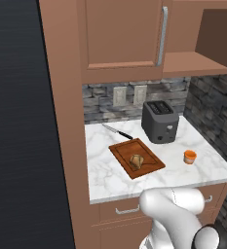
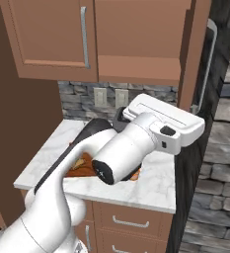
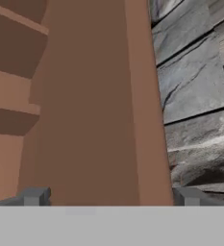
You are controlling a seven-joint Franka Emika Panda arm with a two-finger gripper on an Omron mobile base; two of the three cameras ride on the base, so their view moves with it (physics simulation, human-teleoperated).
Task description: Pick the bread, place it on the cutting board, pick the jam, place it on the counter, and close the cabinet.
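The bread [image 1: 137, 160] lies on the cutting board [image 1: 124, 150], which sits mid-counter. To the right, the orange jam [image 1: 190, 156] stands on the white marble counter [image 1: 101, 170]. Above, the cabinet has its left door [image 1: 120, 34] shut and its right door [image 2: 193, 54] swung open, its bar handle [image 2: 210, 69] facing outward. My arm reaches up toward that open door. In the hand view my gripper [image 3: 111, 198] is open, its fingertips [image 3: 34, 197] wide apart, with the door's brown panel [image 3: 94, 105] close ahead and nothing held.
A dark toaster [image 1: 160, 121] stands at the back of the counter and a knife [image 1: 117, 131] lies left of it. A stone wall [image 1: 212, 116] closes the right side. A tall brown panel [image 1: 61, 121] borders the counter on the left.
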